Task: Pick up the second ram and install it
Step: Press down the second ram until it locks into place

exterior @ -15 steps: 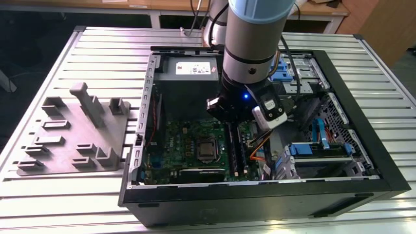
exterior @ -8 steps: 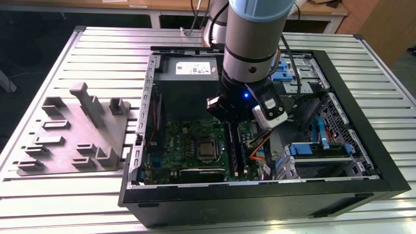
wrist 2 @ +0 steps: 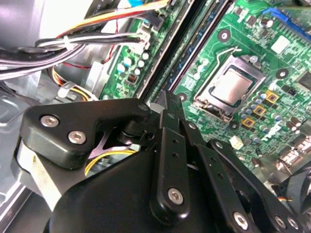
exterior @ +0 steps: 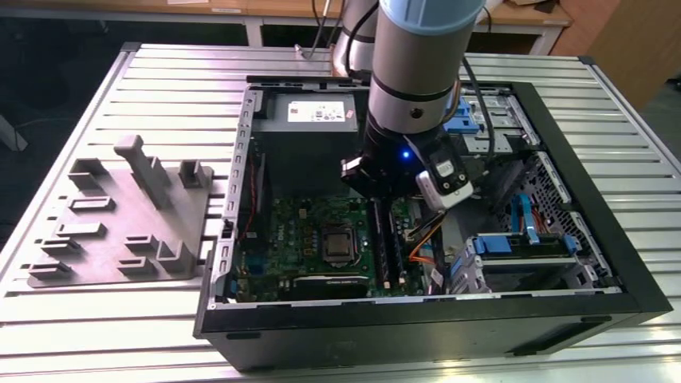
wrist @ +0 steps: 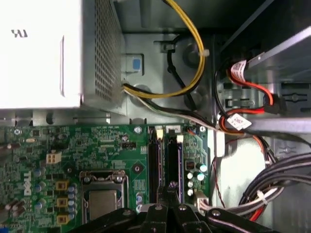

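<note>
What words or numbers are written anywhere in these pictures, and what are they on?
White sticker on the power supply, exterior view: print too small to read.
Dark mark on the power supply's pale side, first wrist view: cut off, no readable word.
White logo on the motherboard: a maker's mark, not quoted; the tiny print around it is too small.
White cable tags: blurred, unreadable.
</note>
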Controlling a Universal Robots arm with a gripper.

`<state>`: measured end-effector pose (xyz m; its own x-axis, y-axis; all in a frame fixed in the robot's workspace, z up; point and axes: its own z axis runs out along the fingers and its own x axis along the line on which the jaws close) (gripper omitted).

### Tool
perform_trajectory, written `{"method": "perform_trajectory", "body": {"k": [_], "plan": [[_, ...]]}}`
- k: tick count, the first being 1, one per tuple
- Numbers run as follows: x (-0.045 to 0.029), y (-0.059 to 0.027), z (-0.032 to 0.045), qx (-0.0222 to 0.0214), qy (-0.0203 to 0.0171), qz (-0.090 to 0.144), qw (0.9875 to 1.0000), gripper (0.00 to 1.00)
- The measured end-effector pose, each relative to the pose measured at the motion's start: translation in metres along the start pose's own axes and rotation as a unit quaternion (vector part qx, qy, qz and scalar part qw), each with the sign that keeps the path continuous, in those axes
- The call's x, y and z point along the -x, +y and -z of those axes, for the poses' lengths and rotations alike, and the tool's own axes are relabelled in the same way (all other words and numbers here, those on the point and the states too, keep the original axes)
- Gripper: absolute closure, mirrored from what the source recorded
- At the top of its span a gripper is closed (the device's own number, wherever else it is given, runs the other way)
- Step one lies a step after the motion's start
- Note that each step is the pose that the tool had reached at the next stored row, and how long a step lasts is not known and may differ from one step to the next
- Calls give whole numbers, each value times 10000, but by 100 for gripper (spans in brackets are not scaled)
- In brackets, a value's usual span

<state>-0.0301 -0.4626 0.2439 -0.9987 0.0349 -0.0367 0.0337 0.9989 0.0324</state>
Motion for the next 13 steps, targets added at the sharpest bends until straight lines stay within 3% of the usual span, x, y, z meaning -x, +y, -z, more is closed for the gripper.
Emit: {"method": "perform_trajectory", "body": {"k": [5, 13], "plan": [[-3, 66, -13, 9, 0, 0, 10000, 90], [-4, 82, -14, 18, 0, -1, 10000, 90]]}}
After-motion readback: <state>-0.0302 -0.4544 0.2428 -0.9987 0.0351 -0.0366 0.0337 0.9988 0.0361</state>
